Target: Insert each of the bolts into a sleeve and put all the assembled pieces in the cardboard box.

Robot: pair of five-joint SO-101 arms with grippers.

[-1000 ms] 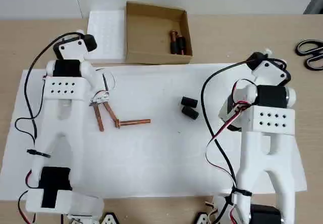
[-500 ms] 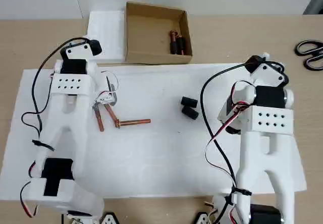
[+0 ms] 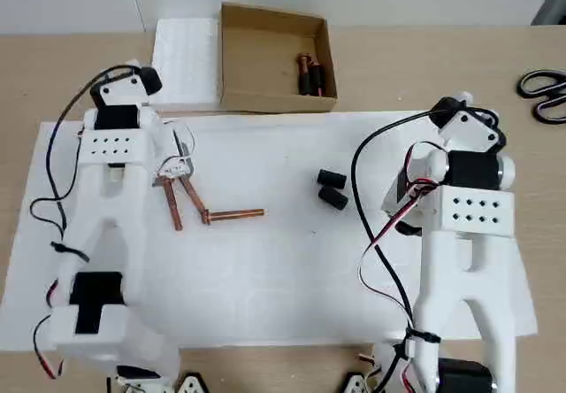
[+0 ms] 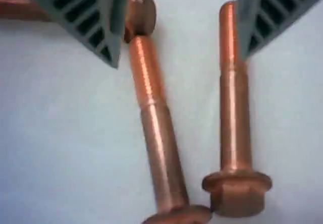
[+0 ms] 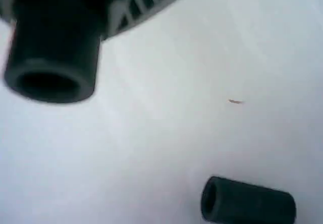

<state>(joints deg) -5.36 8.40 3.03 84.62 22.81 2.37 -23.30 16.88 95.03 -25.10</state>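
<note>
Bolts (image 4: 156,133) lie under the left jaws, spread apart; right jaws grip a sleeve (image 5: 53,55).

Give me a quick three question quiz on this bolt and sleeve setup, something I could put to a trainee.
1. True or false: the left pincer is shut on a bolt.
2. How many loose copper bolts lie on the white sheet? A: two. B: three. C: five.
3. Fill in: the assembled pieces already put away lie in the ___.

Key: 1 false, it is open above the bolts. 2 B. 3 cardboard box.
</note>
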